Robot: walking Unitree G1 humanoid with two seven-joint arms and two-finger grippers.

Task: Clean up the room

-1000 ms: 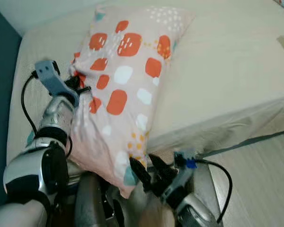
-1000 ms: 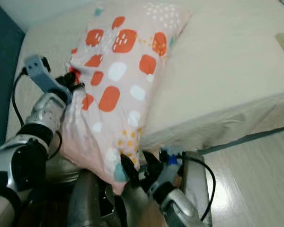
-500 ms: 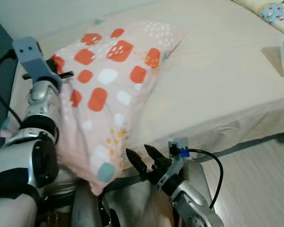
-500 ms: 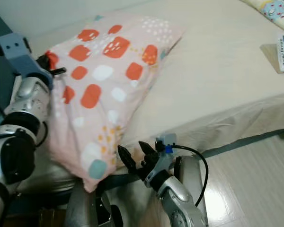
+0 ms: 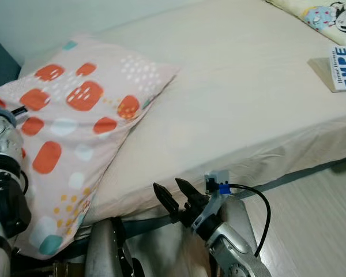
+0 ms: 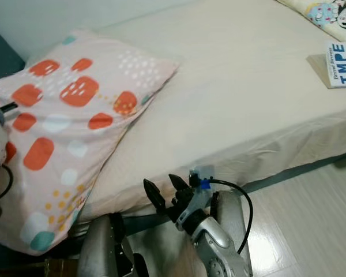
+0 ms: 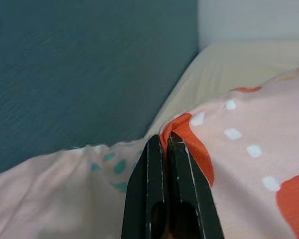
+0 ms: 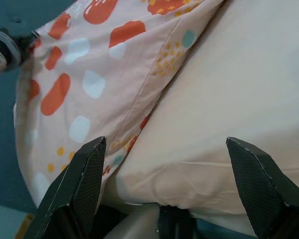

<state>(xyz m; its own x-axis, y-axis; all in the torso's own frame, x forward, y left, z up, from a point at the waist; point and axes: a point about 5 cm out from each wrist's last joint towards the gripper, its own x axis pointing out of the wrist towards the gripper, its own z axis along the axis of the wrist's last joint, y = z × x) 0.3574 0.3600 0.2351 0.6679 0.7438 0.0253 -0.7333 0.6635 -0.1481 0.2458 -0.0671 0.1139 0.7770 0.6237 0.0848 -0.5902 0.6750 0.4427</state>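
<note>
Black fingers of the left gripper (image 7: 162,142) were pinched tight on a fold of the pillow (image 5: 75,121), its peach cover printed with orange, white and teal patches, at the pillow's edge nearest a dark teal wall (image 7: 79,64). From the head camera, the silver left arm (image 5: 3,173) stood at the robot's far left, against the pillow's side. That pillow was at the left end of the bed (image 5: 242,98), its gripped edge lifted and its lower corner hanging over the mattress edge. Lower down, the right gripper (image 5: 174,197) hovered with its two black fingers spread wide and nothing between them, held in front of the cream sheet draped down the bed's side, just below the mattress edge and apart from the pillow. A black cable (image 5: 259,202) looped from the blue-tipped mount on the right wrist. On the far right of the bed, well apart from the pillow, lay a book (image 5: 343,66) with large dark blue letters on its cover, and beyond it, at the upper corner, a second cushion (image 5: 323,12) with a cartoon print. Pale wood-look floor (image 5: 317,219) ran alongside the bed.
</note>
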